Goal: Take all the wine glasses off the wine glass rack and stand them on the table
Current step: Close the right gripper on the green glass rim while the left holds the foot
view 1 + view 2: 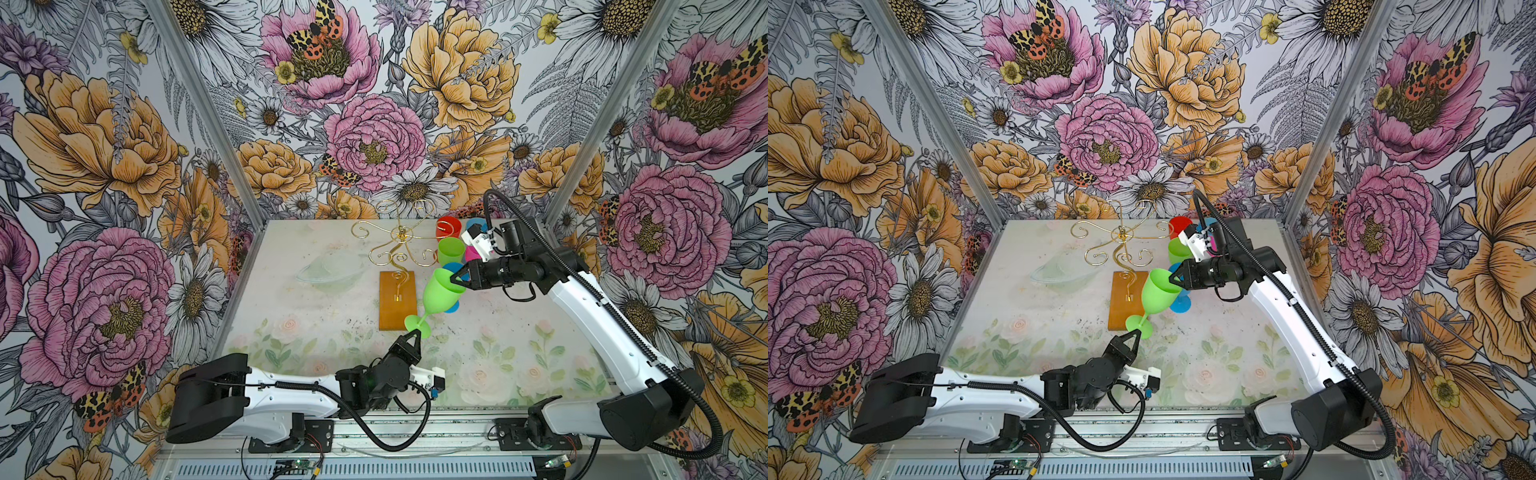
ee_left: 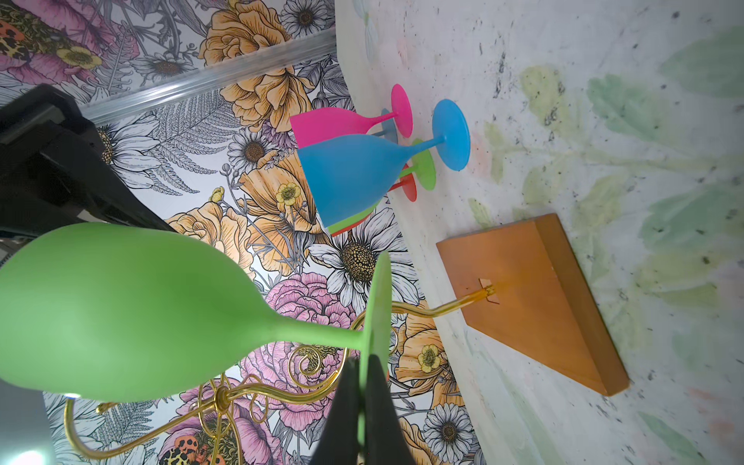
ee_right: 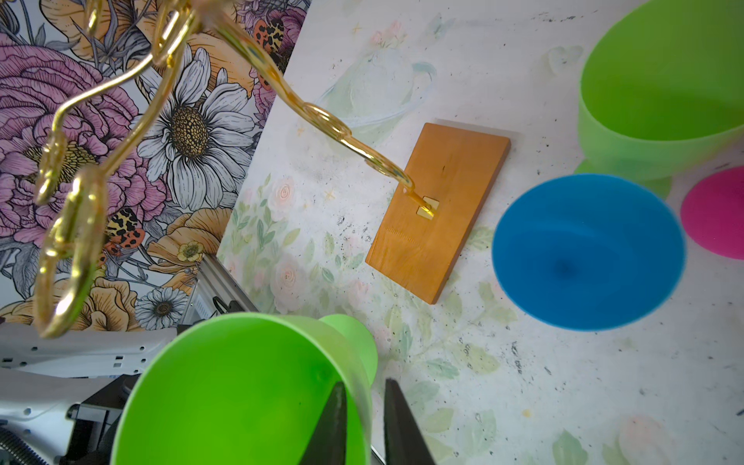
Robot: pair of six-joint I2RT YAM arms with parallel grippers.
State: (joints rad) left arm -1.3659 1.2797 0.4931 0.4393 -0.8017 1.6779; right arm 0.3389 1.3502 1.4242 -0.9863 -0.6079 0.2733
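Top views both show the wine glass in the air over the table. It hangs just beside the right edge of the amber base of the wine glass rack, apart from the gold wire arms. Its long axis slants from the foot, nearer the front edge, to the rim, farther back and to the right. The left gripper is pressed together on the foot and the right gripper meets the rim, so each arm has one end. The standing glasses toward the back right corner lie nearest the right arm. Height above the table cannot be read from above, and the pale teacup left of the rack is only printed on the table covering. Left wrist view: two dark fingers pinch the edge of the foot disc, and the rim is cut off. Right wrist view: one finger sits inside the bowl and the other outside, narrowly straddling its wall; whether they press on it I cannot tell. By my judgement the glass is clear of the rack, and the next move turns on which end lets go.
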